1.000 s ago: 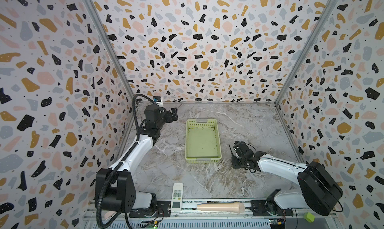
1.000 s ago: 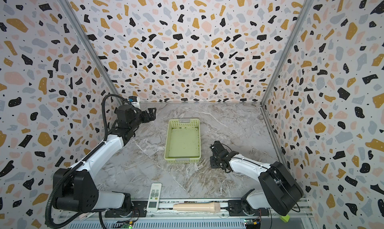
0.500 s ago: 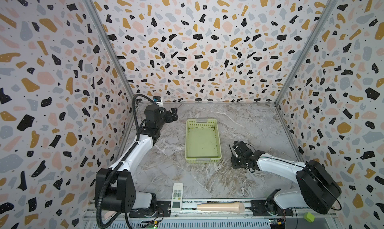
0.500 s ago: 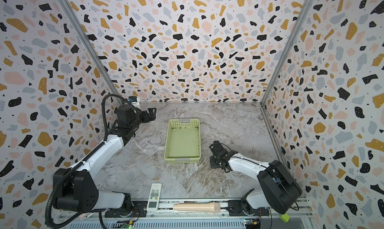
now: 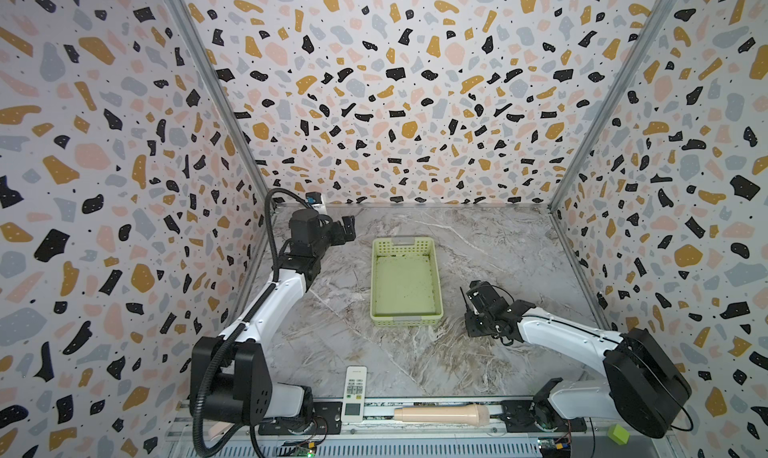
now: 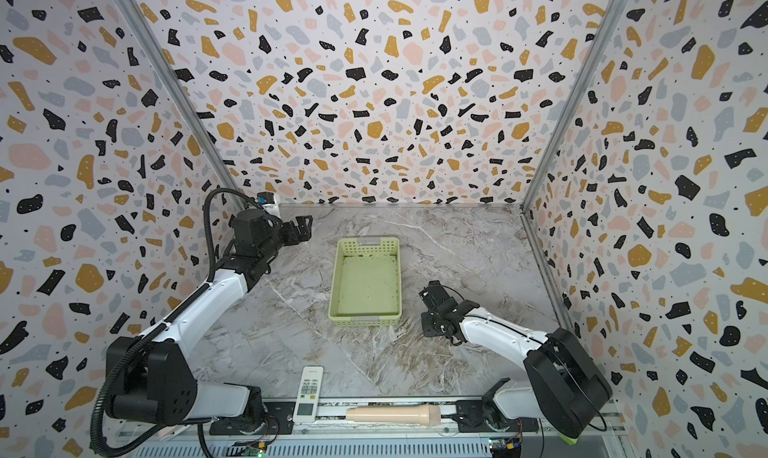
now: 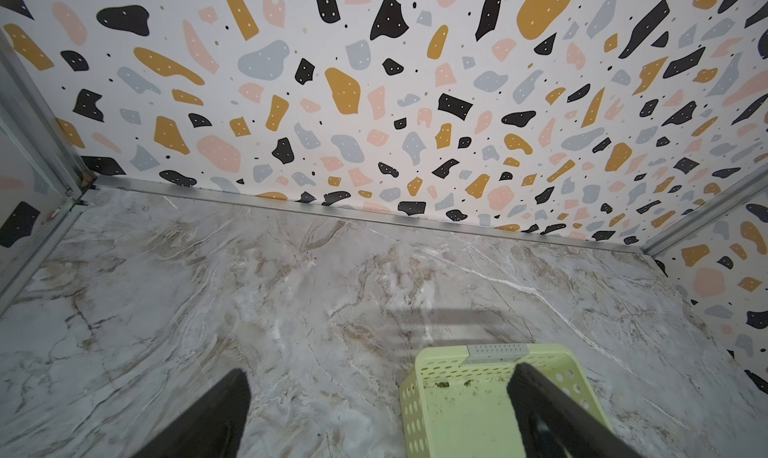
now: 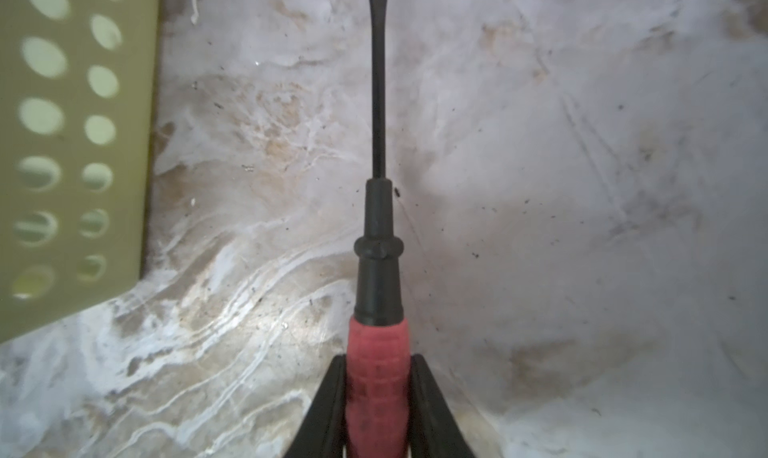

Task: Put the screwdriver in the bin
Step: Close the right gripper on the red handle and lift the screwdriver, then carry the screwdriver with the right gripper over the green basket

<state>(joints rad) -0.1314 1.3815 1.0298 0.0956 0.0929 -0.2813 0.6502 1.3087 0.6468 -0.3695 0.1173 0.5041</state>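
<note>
- While the red handle of the screwdriver point(image 8: 379, 227) is pinched between the closed jaws of the right gripper point(image 8: 378, 364), the grasping step is judged complete. The thin dark shaft is seen projecting past the fingertips, low over the marble table point(image 8: 582, 185).
- Whether the tool is lifted clear of the surface cannot be told from the right wrist view.
- The bin point(image 5: 405, 321) is shown at mid-table in both top views, with only dark specks on its floor. The deposit is therefore not yet made.
- The held screwdriver is located outside the bin, at about 4 o'clock from it in a top view, with the shaft directed toward 12 o'clock. The bin's perforated side is seen near the shaft in the right wrist view, apart from it.
- The left gripper point(image 7: 380, 370) is held spread and empty at about 10 o'clock from the bin. No part in the transfer is expected of it.
- Three steps are judged to remain: a lift, a carry toward 10 o'clock across the rim, and a release.
- The remote control point(image 5: 354, 393) and the beige cylinder point(image 5: 440, 415) are seen at 6 o'clock, by the front rail.
</note>
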